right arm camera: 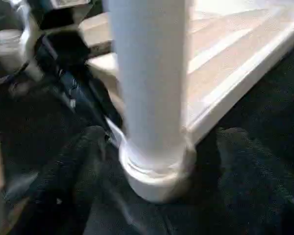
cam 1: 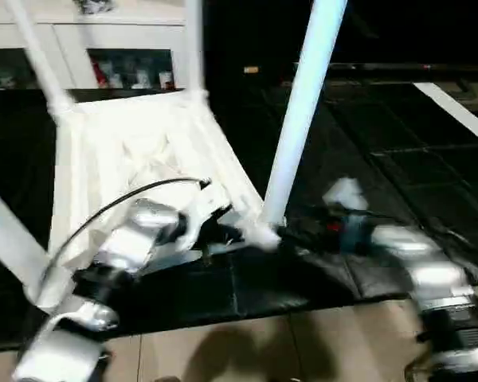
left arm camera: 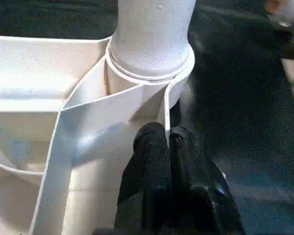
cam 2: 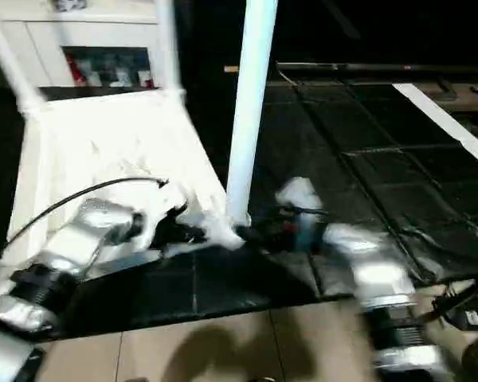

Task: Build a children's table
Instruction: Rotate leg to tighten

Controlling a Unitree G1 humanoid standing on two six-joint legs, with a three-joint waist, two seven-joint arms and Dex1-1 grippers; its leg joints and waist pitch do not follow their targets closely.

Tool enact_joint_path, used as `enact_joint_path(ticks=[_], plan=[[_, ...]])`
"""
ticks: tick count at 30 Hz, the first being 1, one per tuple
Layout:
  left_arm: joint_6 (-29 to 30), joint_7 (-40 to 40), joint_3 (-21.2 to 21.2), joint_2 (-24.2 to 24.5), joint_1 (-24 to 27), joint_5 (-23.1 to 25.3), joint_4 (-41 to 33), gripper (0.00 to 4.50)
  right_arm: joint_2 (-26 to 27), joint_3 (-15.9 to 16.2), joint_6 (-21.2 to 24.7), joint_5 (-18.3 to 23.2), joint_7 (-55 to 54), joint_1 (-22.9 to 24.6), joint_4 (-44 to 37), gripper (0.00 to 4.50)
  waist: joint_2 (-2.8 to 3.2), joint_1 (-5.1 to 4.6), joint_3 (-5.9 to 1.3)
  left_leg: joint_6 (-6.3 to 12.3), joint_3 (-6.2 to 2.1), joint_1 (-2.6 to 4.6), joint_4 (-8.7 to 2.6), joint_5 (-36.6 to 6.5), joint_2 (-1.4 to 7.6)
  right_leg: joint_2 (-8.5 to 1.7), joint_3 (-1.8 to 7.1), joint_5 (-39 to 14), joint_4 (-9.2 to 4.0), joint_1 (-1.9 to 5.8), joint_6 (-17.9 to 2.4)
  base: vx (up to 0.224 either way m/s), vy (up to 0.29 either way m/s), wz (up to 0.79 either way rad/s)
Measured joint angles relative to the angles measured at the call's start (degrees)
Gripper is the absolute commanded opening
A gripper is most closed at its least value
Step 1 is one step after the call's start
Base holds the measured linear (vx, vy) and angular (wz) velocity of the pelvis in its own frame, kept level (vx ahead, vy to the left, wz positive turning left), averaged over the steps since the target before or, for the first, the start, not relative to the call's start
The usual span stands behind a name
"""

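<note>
The tabletop (cam 1: 135,151) lies upside down on the black-covered table, ribbed underside up, with the white cabinet (cam 1: 103,48) behind it. Four legs rise from its corners: the near-right leg (cam 1: 299,111) stands tall in its corner socket (left arm camera: 152,73), two far legs (cam 1: 36,56) rise at the back corners, and another leg (cam 1: 8,231) slants up at the near left.

The left gripper (left arm camera: 169,147) has its fingers closed on the thin tabletop rim just beside that socket, likely to pin the top down while the leg is seated. The right gripper (right arm camera: 157,161) sits at the leg's base with its fingers spread either side of the tube, not touching it as far as can be seen; whether it is about to grasp or has let go cannot be told.

The head views show the whole assembly and both silver forearms converging on one corner. The left wrist view alone shows the pinch on the rim; the right wrist view shows the leg's collar fully down in the socket.
</note>
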Motion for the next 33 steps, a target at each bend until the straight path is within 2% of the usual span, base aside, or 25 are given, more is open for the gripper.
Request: enact_joint_path(ticks=[2, 7, 11, 12, 15, 25, 33], plan=[[-1.7, -2.9, -1.0, 1.4, 0.0, 0.0, 0.0, 0.00, -1.3, 1.1, 0.4, 0.2, 3.6, -1.0, 0.4, 4.24, -0.02, 0.40, -0.01, 0.01, 0.00, 0.00, 0.00, 0.0, 0.01, 0.00, -0.01, 0.0, 0.02, 0.02, 0.0, 0.000, 0.000, 0.00], [-6.6, -8.6, -3.9, 2.7, -0.6, 0.2, 0.3, 0.00, -2.6, 5.7, -2.4, -0.8, 11.2, -4.1, 3.8, 4.40, -0.26, 1.17, -0.03, 0.05, 0.05, -0.06, 0.08, 0.0, 0.02, -0.06, 0.01, 0.0, 0.02, 0.13, 0.1, 0.000, 0.000, 0.00], [-9.3, -11.8, -5.6, 2.9, -1.9, 0.7, 1.7, 0.00, -2.2, 7.2, -3.6, -1.7, 14.2, -6.9, 7.2, 4.40, -0.30, 1.69, -0.04, 0.10, 0.09, -0.13, 0.14, 0.1, 0.02, -0.08, 0.07, 0.0, 0.03, 0.15, 0.1, 0.000, 0.000, 0.00], [-9.9, -12.2, -6.0, 2.9, -2.1, 0.8, 2.0, 0.00, -2.0, 7.6, -3.8, -1.8, 15.1, -7.4, 7.7, 4.12, -0.33, 1.73, -0.05, 0.11, 0.09, -0.13, 0.14, 0.1, 0.04, -0.08, 0.07, 0.0, 0.03, 0.17, 0.1, 0.000, 0.000, 0.00], [-10.6, -13.0, -6.2, 3.2, -2.6, 0.9, 2.5, 0.00, -1.1, 8.9, -4.6, -2.2, 16.5, -8.9, 9.9, 4.01, -0.33, 1.57, -0.05, 0.10, 0.09, -0.13, 0.14, 0.1, 0.04, -0.08, 0.06, 0.0, 0.05, 0.15, 0.1, 0.000, 0.000, 0.00], [-12.5, -13.8, -6.5, 3.1, -3.5, 1.2, 4.3, 0.00, 1.6, 11.3, -7.3, -3.0, 19.1, -11.2, 15.8, 3.16, -0.31, 1.71, -0.05, 0.10, 0.08, -0.14, 0.14, 0.1, 0.05, -0.07, 0.05, 0.0, 0.08, 0.15, 0.1, 0.000, 0.000, 0.00], [-13.1, -13.9, -6.5, 3.1, -3.7, 1.2, 4.8, 0.00, 2.5, 11.3, -8.8, -3.8, 20.1, -11.3, 17.7, 2.45, -0.30, 1.71, -0.05, 0.08, 0.07, -0.11, 0.15, 0.1, 0.06, -0.07, 0.05, 0.0, 0.14, 0.16, 0.1, 0.000, 0.000, 0.00]])
